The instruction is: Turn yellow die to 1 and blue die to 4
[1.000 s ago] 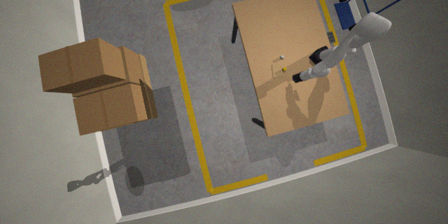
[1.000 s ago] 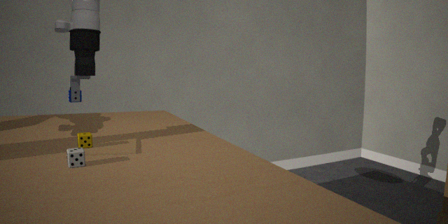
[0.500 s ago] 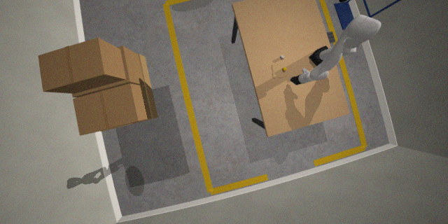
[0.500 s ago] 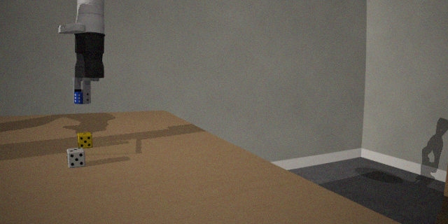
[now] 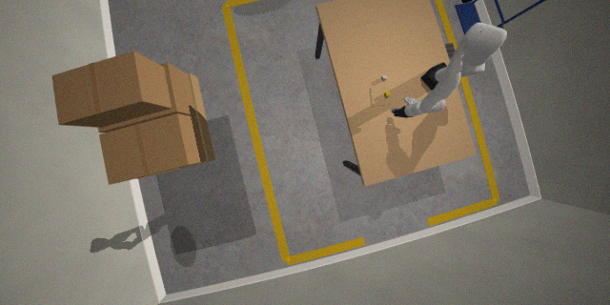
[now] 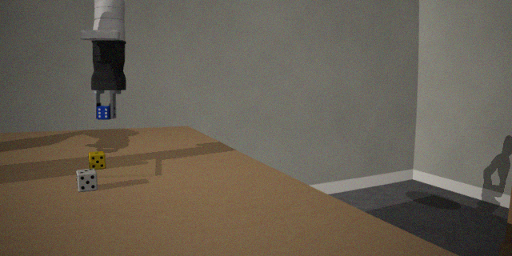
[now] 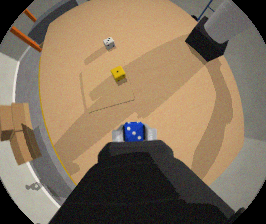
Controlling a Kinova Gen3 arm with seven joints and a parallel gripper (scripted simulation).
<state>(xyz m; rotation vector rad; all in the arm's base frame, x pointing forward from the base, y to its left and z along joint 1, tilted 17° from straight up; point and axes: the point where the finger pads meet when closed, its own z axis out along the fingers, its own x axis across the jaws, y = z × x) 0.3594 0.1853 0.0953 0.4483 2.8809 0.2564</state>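
Blue die (image 6: 103,112) (image 7: 134,132) pinched between fingers of hand (image 5: 399,112) (image 6: 106,111) (image 7: 133,129), above table (image 5: 396,43) (image 6: 224,208) (image 7: 169,95).

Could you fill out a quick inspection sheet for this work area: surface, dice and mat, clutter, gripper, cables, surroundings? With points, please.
Surface: wooden table (image 5: 400,48) (image 6: 240,208) (image 7: 169,30), shadows across it.
Job's things: yellow die (image 5: 387,94) (image 6: 97,161) (image 7: 118,73) and white die (image 5: 384,77) (image 6: 86,180) (image 7: 109,43) apart; blue die (image 6: 103,112) (image 7: 134,132) held aloft; mat seen only as a faint outline.
Clutter: nothing seen.
Gripper (image 6: 105,112) (image 7: 133,129): shut on the blue die.
Cables: nothing seen.
Surroundings: stacked boxes (image 5: 114,91) (image 7: 20,122), yellow floor lines (image 5: 256,138).
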